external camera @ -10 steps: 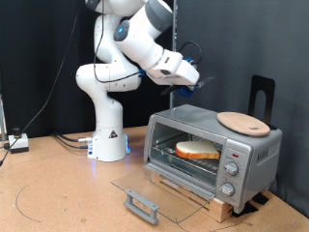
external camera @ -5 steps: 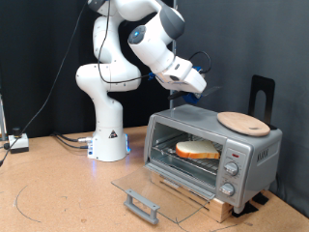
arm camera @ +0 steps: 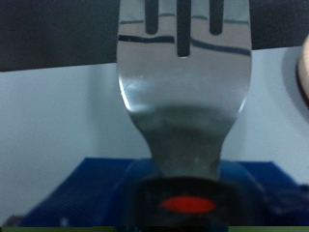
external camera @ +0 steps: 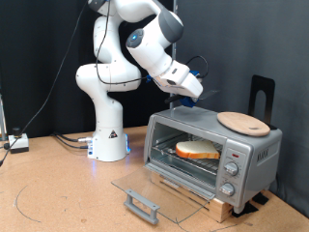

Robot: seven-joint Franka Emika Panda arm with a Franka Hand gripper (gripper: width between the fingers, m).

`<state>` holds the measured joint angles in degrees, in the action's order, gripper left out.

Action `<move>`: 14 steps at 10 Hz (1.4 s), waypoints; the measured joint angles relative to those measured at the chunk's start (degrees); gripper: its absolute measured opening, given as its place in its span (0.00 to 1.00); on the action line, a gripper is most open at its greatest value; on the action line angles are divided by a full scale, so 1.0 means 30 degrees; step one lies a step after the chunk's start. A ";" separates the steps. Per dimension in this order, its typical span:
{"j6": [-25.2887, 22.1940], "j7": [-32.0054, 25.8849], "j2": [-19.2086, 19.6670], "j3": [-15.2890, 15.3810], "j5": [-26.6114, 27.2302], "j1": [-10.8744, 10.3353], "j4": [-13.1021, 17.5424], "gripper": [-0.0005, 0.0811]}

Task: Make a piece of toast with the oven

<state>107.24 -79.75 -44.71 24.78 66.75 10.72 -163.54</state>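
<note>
Exterior view: toast (external camera: 197, 150) on rack inside oven (external camera: 214, 152), glass door (external camera: 154, 192) open flat. Claw (external camera: 185, 94) above oven; wrist view shows it gripping a spatula (arm camera: 182, 92).

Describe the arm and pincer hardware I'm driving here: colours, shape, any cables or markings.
The arm is glossy white with rounded, bulbous joint housings and dark grey bands at the joints, rising from a white conical base that shows a blue glow at its foot. Dark cables trail from the base across the floor. The pincer end is white with dark parts and blue fingers.
</note>
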 joint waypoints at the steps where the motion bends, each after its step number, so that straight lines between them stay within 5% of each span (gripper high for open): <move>1: -0.0002 -0.0011 -0.0001 0.0186 0.0016 -0.0035 -0.0013 0.53; 3: 0.0015 -0.0006 -0.0001 0.0477 0.0067 -0.0063 -0.0030 0.86; 4: 0.0039 0.0006 -0.0001 0.0586 0.0148 -0.0063 -0.0043 0.86; 5: 0.0078 0.0005 -0.0013 0.0597 0.0291 -0.0062 -0.0045 0.97; 7: 0.0117 -0.0152 -0.0327 0.0434 0.0706 -0.0063 -0.0024 0.99; 11: -0.1272 -0.0906 -0.2508 -0.1501 0.0789 -0.0064 0.0185 1.00; 14: -0.1033 -0.0779 -0.2093 -0.1880 0.0454 0.0632 0.0380 1.00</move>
<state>104.14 -82.08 -50.99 19.14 68.11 12.62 -162.40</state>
